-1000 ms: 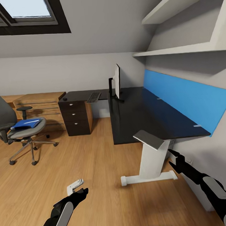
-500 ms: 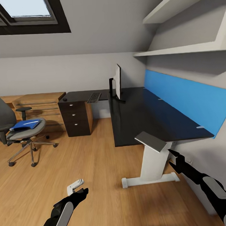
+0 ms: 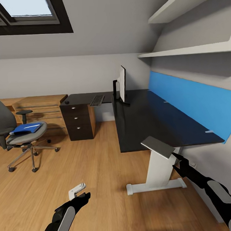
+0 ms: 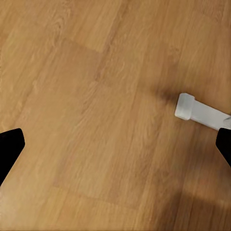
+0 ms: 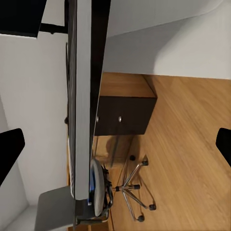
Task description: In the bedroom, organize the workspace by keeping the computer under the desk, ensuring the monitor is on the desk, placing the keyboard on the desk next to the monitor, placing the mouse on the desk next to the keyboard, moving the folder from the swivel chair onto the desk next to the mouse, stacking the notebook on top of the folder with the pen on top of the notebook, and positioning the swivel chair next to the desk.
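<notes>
1. Flooring: a wooden floor [image 3: 97, 164] spans the room; the left wrist view shows its planks and the white foot [image 4: 199, 111] of the counter leg.
2. Counter: the black counter [image 3: 146, 120] runs along the wall with the blue panel [image 3: 192, 101]. A side section extends over the dark drawer unit [image 3: 78, 121].
3. Swivel chair: the swivel chair [image 3: 15, 137] stands well apart from the counter, at the left of the head view.
4. Monitor: the monitor [image 3: 122, 84] stands upright, edge-on, at the far end of the counter.
5. Folder: the blue folder [image 3: 25, 128] lies flat on the chair seat.
6. Keyboard: the keyboard [image 3: 97, 100] lies on the side section, with the mouse [image 3: 66, 101] apart from it above the drawers.
7. Left gripper [image 3: 82, 197]: fingers spread, above bare floor.
8. Right gripper [image 3: 179, 164]: fingers spread, holding nothing, beside the counter leg [image 3: 157, 164].
</notes>
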{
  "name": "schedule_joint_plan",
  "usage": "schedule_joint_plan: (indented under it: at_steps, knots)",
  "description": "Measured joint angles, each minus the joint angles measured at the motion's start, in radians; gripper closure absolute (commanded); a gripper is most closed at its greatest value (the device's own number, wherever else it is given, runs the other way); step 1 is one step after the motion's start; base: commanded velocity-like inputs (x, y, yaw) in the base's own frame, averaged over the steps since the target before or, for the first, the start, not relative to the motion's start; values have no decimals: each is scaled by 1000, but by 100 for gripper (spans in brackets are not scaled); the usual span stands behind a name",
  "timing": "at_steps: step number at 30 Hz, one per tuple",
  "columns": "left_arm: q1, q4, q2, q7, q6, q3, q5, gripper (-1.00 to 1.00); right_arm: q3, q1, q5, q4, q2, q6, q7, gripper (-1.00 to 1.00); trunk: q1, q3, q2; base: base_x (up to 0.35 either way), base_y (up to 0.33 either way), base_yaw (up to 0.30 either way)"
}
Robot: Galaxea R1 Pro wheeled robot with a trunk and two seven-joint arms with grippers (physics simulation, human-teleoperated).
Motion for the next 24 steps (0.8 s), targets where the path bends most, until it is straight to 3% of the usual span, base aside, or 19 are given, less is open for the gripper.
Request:
schedule_joint_plan:
  at_steps: [24]
  knots:
    - [0, 5, 0, 0, 0, 0, 1, -100, 0, 0, 0, 1, 0, 0, 0, -100, 0, 0, 0, 52, 11, 0]
